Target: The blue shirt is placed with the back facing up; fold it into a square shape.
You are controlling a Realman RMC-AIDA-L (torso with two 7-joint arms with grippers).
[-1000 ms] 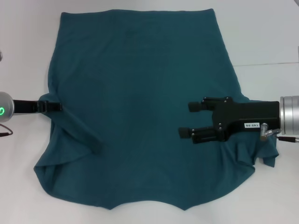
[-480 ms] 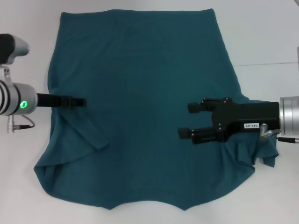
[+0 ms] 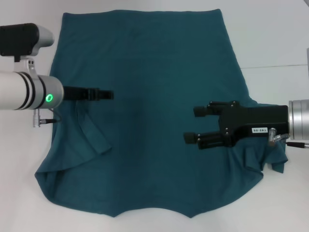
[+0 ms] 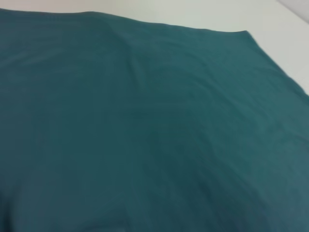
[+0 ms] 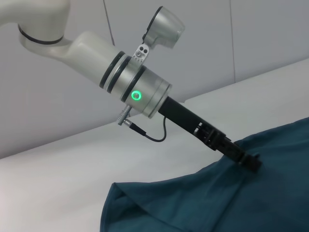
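blue shirt [image 3: 145,96] lay flat on white counter [image 3: 275,38]. left gripper [image 3: 107,94] hovered over its left side, fingers' gap couldn't be told. right gripper [image 3: 192,124] was spread wide, empty, above shirt's right.

You saw the plain dark teal-blue cotton T-shirt [image 3: 149,121] spread flat across most of the frame, hem along the top edge, its lower-left sleeve folded inward and its lower-right sleeve rumpled.

The blue shirt [image 3: 145,96] lies spread on the white bench [image 3: 275,38], plain side up (one left flap folded inward). The left hand [image 3: 108,94] reaches over its left part. The right hand [image 3: 193,124], fingers parted, hovers over the right side.
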